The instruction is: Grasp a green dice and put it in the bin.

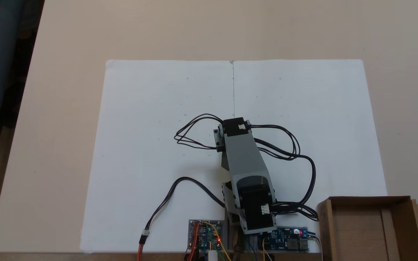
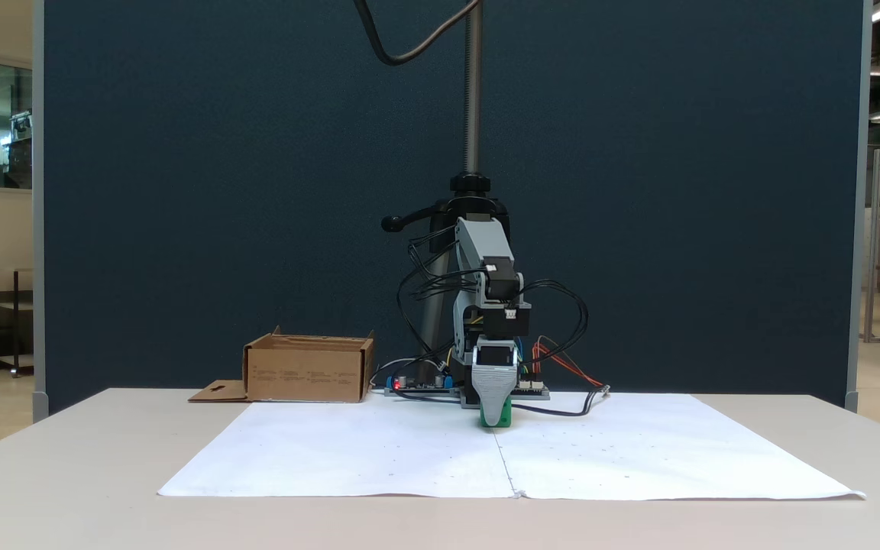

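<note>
In a fixed view from the front, the green dice (image 2: 506,418) rests on the white paper. Only its green edges show on either side of the grey finger (image 2: 493,393) in front of it. My gripper (image 2: 494,416) points straight down at the dice, its jaws one behind the other, so the gap between them is hidden. In a fixed view from above, the arm (image 1: 247,170) covers both gripper and dice. The bin (image 1: 357,232) is a shallow brown cardboard box at the lower right, with nothing in it; from the front the bin (image 2: 306,370) stands left of the arm's base.
White paper (image 1: 158,108) covers the middle of the beige table (image 1: 67,54). Circuit boards (image 1: 205,233) and looping black cables (image 1: 194,134) lie around the arm's base. A camera stand pole (image 2: 473,92) rises behind the arm, before a dark blue partition.
</note>
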{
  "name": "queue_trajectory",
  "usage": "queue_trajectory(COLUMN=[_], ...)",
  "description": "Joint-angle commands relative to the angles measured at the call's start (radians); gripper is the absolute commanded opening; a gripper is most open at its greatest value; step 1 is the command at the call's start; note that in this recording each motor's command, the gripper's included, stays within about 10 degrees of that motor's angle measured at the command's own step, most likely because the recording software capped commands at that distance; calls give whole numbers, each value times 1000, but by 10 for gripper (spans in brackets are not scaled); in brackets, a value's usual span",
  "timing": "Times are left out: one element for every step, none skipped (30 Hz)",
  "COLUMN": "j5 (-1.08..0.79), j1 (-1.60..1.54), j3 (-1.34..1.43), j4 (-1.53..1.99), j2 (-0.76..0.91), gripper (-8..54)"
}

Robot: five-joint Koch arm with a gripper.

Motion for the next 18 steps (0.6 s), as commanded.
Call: queue_trajectory(j5=[-69,-77,-78,-80,-80,-80,-80,-80,-80,-80,-80,-80,-80,-80,-80,-80,-80,-80], j1=[-11,-8,-6,-2,2,2,2,3,3,3,3,5,5,9,12,17,23,31], j3=[0,0,0,0,0,0,0,0,0,0,2,2,3,3,3,5,5,5], j4=[-26,-29,-34,-35,-35,-35,-35,-35,-34,-34,-34,-34,-34,-34,-34,-34,-34,-35], j2=[8,6,3,2,-2,-3,-5,-6,-8,-9,-12,-12,-12,-12,-14,-14,-15,-15], gripper=[423,423,423,422,421,417,405,394,383,369,358,357,357,356,356,356,356,356])
